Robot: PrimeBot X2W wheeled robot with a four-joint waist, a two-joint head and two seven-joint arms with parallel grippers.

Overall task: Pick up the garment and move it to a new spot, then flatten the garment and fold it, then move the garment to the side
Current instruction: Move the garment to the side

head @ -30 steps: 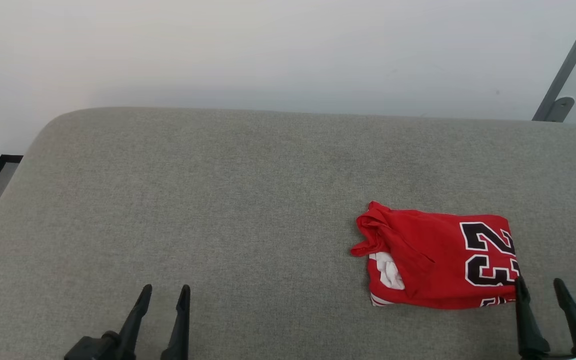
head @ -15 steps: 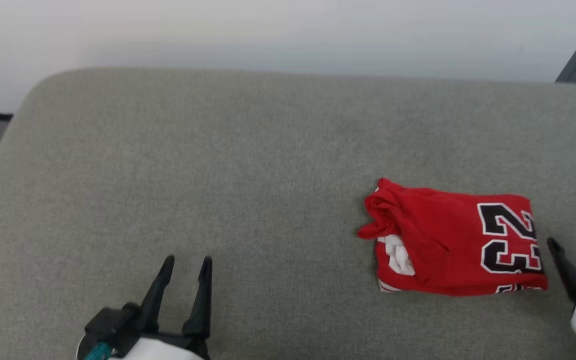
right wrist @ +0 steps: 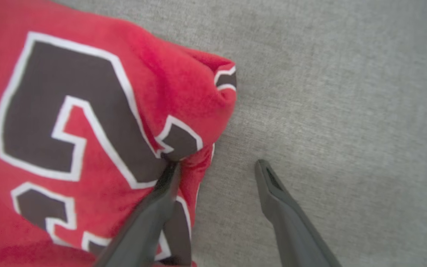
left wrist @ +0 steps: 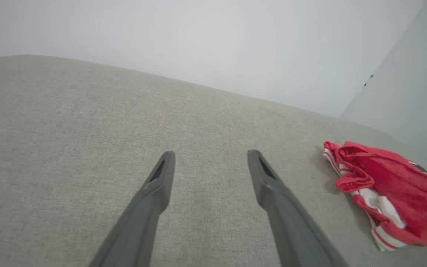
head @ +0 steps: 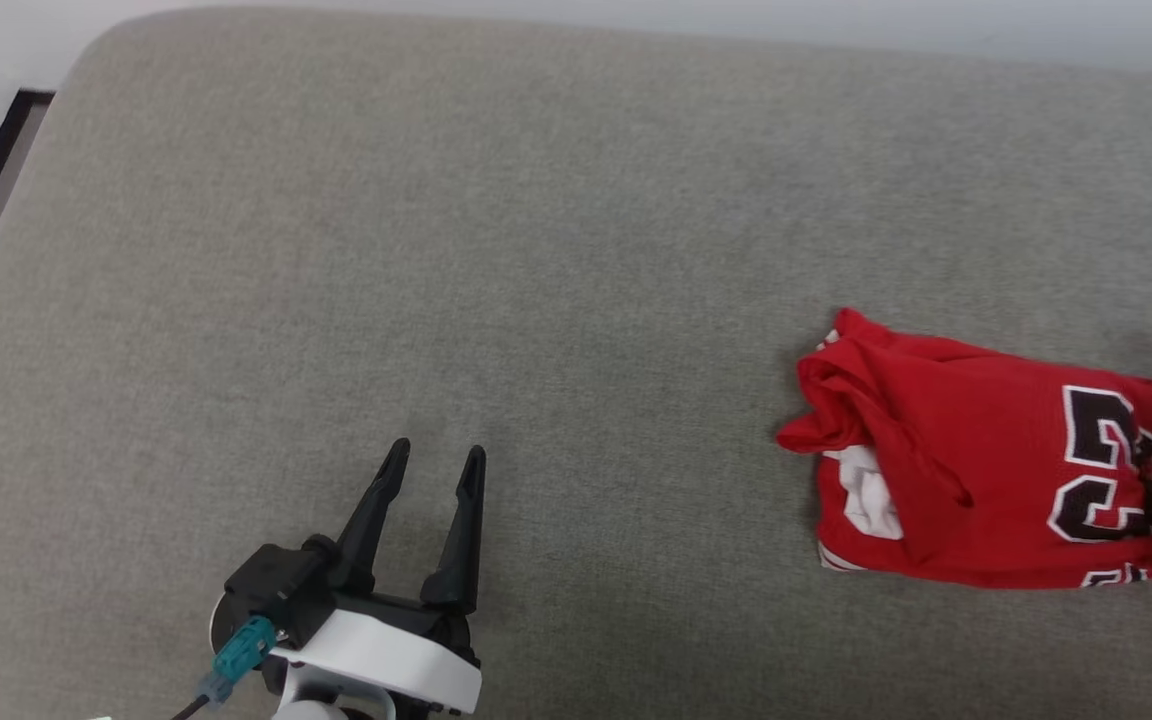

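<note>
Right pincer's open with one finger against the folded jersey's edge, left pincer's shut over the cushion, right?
No, the left pincer is open, not shut: the left wrist view shows its fingers spread over the cushion. The right pincer is open, one finger against the edge of the jersey.

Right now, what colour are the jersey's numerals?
Black numerals, white-outlined, on the red jersey; clearest in the right wrist view.

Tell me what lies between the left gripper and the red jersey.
Only bare grey upholstery separates the left gripper from the red jersey, per the head view.
</note>
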